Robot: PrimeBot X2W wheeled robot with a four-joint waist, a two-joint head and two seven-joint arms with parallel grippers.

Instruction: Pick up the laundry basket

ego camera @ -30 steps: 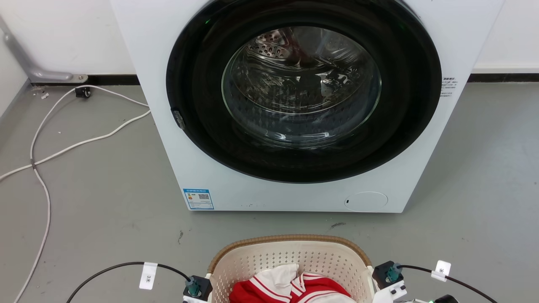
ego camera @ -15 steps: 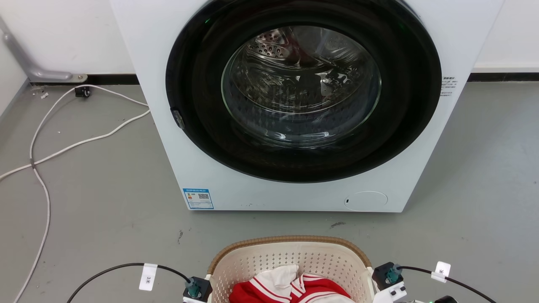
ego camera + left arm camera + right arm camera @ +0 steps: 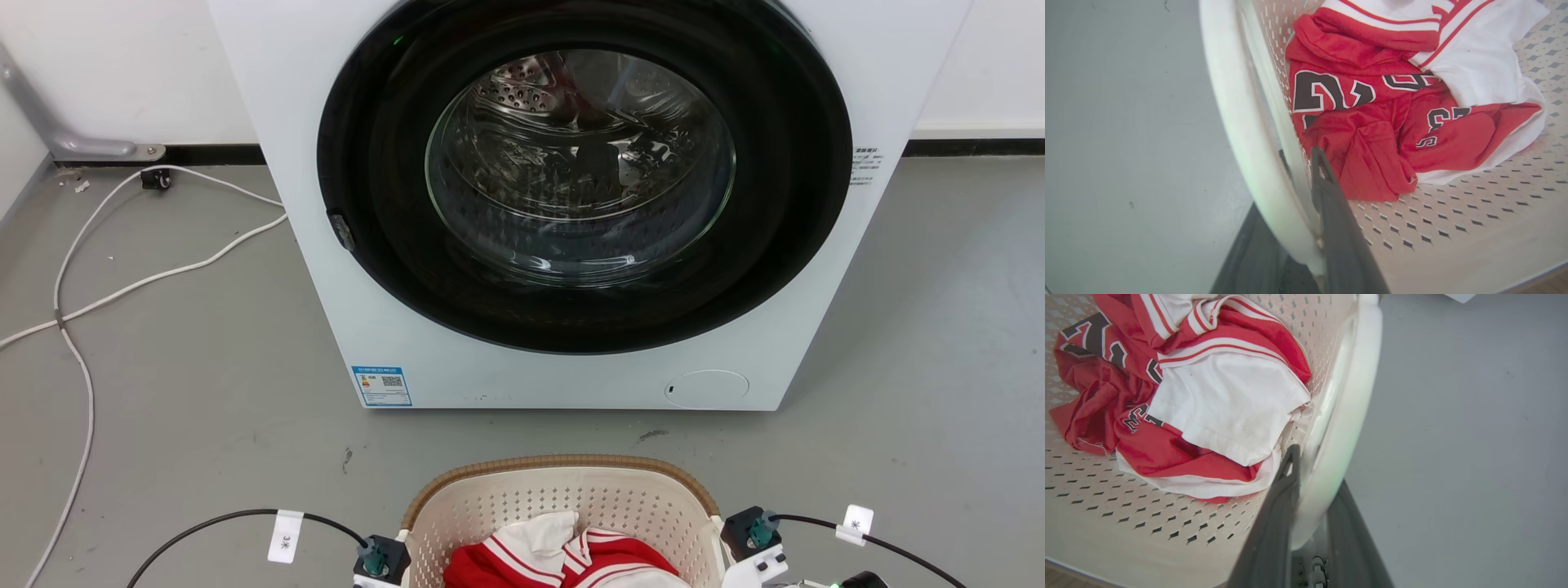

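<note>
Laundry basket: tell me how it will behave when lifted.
The laundry basket looks moulded plastic, so probably stiff. With only red-and-white clothes inside, likely light. Held at opposite sides by the left tool and right tool, it should hang level, perhaps flexing slightly.

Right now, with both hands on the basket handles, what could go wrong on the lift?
The left hand and right hand each pinch just a smooth handle, so the basket could slip or tip if they rise unevenly. The washer stands close ahead; a forward swing could hit it.
</note>
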